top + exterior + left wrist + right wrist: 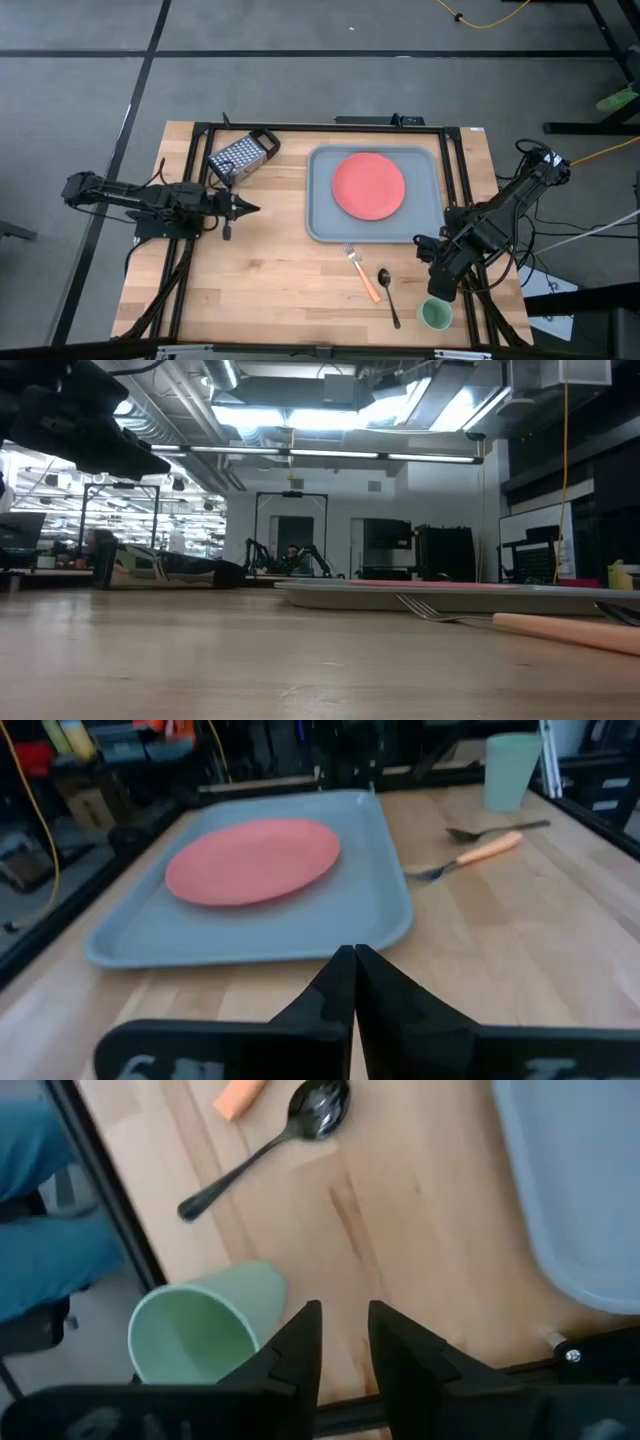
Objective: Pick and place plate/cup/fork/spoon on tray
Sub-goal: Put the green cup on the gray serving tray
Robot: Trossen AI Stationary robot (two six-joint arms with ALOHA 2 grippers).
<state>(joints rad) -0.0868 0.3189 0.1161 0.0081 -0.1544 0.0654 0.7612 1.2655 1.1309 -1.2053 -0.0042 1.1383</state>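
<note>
The coral-red plate (368,185) lies flat on the grey-blue tray (322,222), also seen in the left wrist view (252,860). The orange-handled fork (363,272) and the dark spoon (388,296) lie on the wood in front of the tray. The pale green cup (435,315) stands upright at the near right corner. My right gripper (345,1342) hovers just beside the cup (200,1338), its fingers a narrow gap apart and empty. My left gripper (355,970) is shut and empty, left of the tray, pointing at it.
A metal box grater (243,155) lies on its side at the far left of the tray. A black frame rail (462,180) runs along the table's right side close to the tray. A person's blue clothing (40,1230) shows beyond the table edge.
</note>
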